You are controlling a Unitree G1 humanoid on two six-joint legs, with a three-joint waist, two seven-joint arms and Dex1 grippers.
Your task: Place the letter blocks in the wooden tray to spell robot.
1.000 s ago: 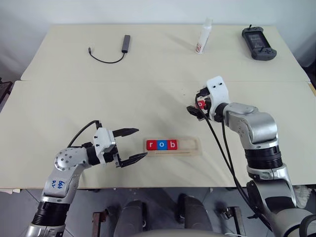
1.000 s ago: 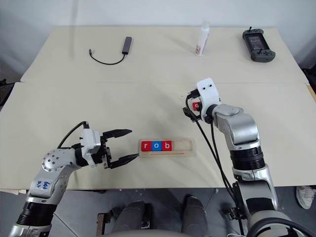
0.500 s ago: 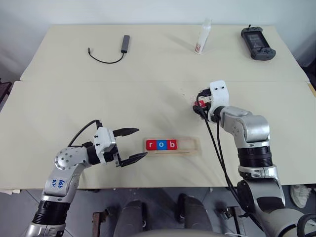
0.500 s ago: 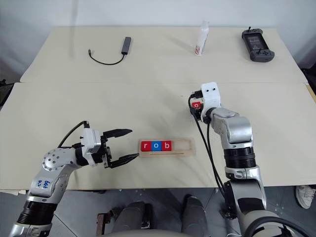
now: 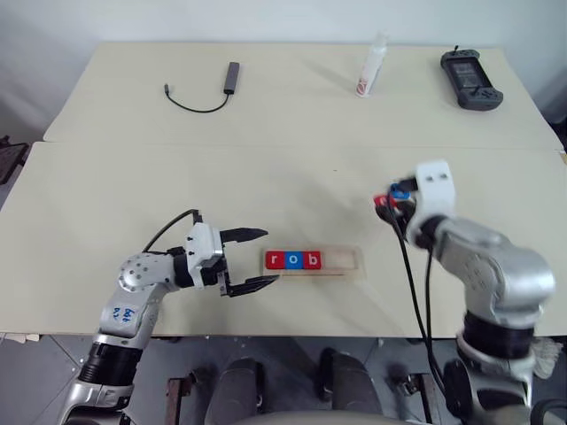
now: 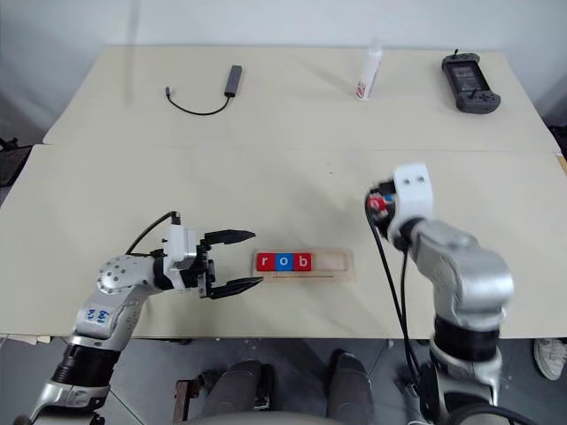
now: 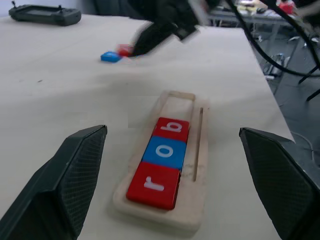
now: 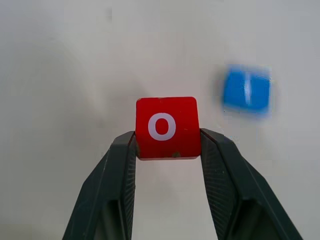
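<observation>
A little left of the counter's middle, near the front, is the left gripper (image 5: 257, 259), pointing sideways toward the wooden tray (image 5: 312, 261) with its jaws spread wide and nothing between them. It sits just off the tray's left end, not touching it.

The tray lies near the front edge of the counter, and three letter blocks already sit in its slot: a red "r" (image 5: 273, 259), a blue "o" (image 5: 291, 259) and a red "b" (image 5: 310, 259), packed side by side from the left end. The right part of the slot (image 5: 341, 259) is bare wood.

Further right, well apart from the tray, is the right gripper (image 8: 167, 137). Its jaws are closed on a red "o" block (image 8: 167, 127), one finger pressed against each side of the tile, letter facing the wrist camera. Just beside it, a blue block (image 8: 246, 94) lies flat on the counter; it's blurry, so I can't read its letter for sure.

Along the back of the counter, left to right: a dark adapter with a black cable (image 5: 202, 93), a small white bottle (image 5: 370, 66) and a black handheld controller (image 5: 471, 78).
</observation>
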